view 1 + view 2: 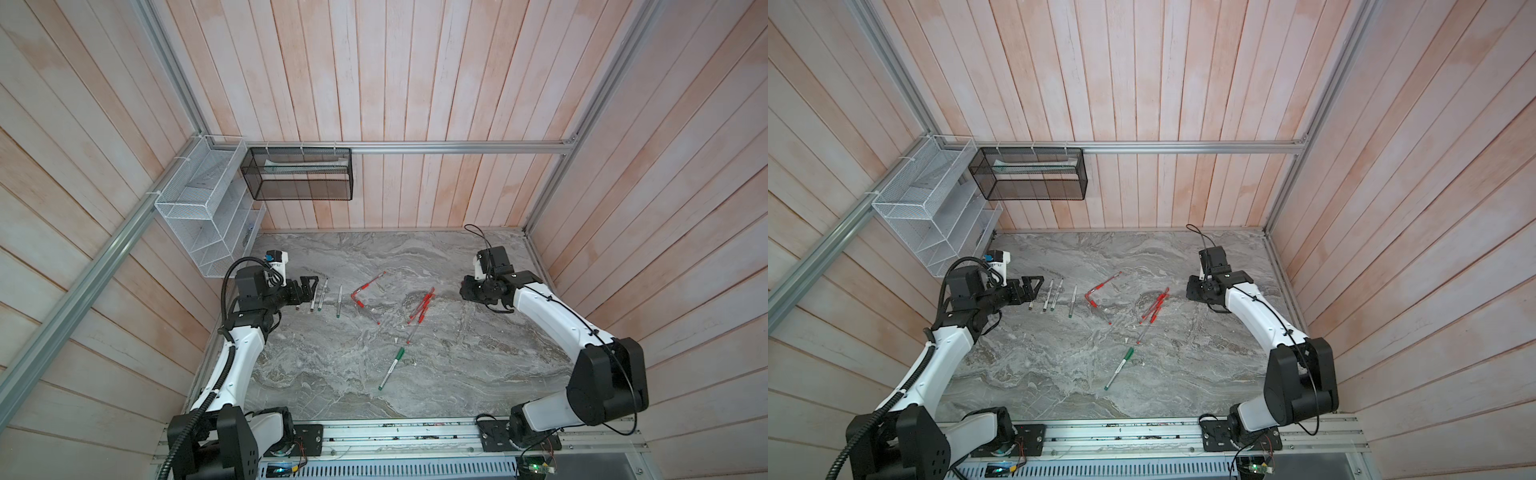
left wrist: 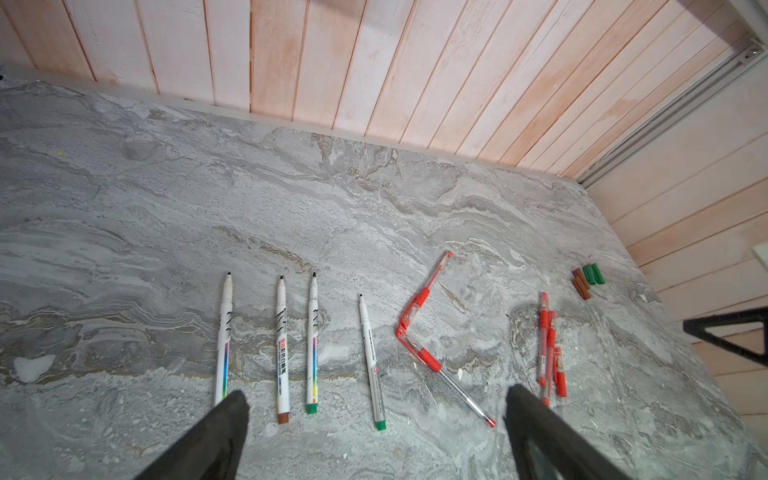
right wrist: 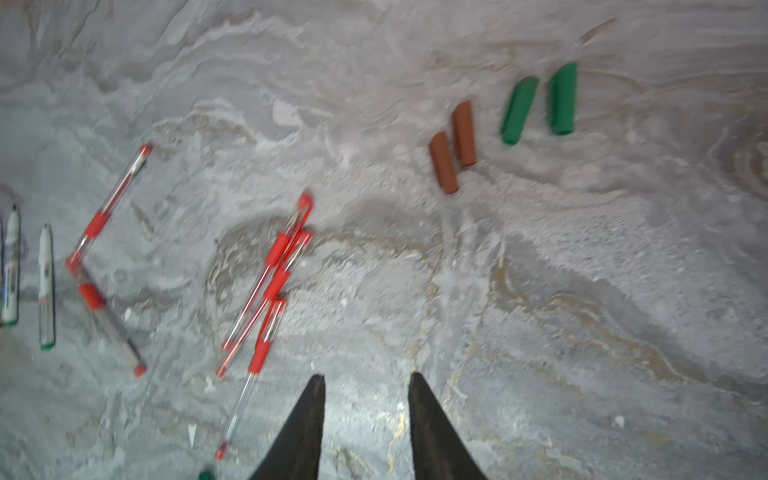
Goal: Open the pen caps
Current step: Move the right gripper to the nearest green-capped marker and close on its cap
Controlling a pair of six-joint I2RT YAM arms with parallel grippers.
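Two brown pen caps (image 3: 453,145) and two green ones (image 3: 536,104) lie loose on the marble table (image 1: 332,374); the left wrist view shows them too (image 2: 587,279). My right gripper (image 3: 366,377) hovers near them, open, with nothing between its fingers; in both top views it is at the right (image 1: 466,289) (image 1: 1192,289). Several uncapped white markers (image 1: 320,296) lie in a row at the left. My left gripper (image 1: 312,289) (image 2: 376,395) stands wide open and empty beside them. A green-capped marker (image 1: 392,368) lies nearer the front. Red capped pens form an L (image 1: 365,297) and a bundle (image 1: 424,307).
A white wire rack (image 1: 199,208) and a black mesh basket (image 1: 299,174) hang on the back left wall. Wooden walls close in the table at the back and both sides. An aluminium rail (image 1: 395,434) runs along the front edge.
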